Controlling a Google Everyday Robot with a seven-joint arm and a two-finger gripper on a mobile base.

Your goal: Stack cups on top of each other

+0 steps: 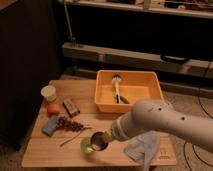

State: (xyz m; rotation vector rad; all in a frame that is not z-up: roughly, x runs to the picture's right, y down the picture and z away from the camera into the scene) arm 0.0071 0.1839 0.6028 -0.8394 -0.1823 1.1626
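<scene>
1. Working over a wooden table (45,152), with a white arm (160,122) reaching in from the right, above the front-right part.
2. Found the gripper (105,139) at the arm's tip, high over the middle of the front edge. Closed tight on the steel cup (97,142), with the fingers mostly hidden behind the wrist.
3. Noted the steel cup tipped on its side, mouth turned toward the front left, clear of the tabletop.
4. Spotted the green cup (87,146) upright near the middle of the front edge, just left of the steel cup. The rims overlap in view; cannot tell whether they touch.
5. Logged the white cup (48,93) upright near the far-left corner, well apart from the other two.
6. Marked a yellow-orange bin (105,105) at the far-right corner, with a brush-like tool (118,87) lying inside.
7. Counted along the left side a round orange thing (53,109), a small brown box (71,107) just beside it, a blue pad (50,125) nearer the front, and a heap of brown bits (70,125) touching the pad.
8. Saw a pale cloth (142,146) crumpled near the front-right corner, partly under the arm.
</scene>
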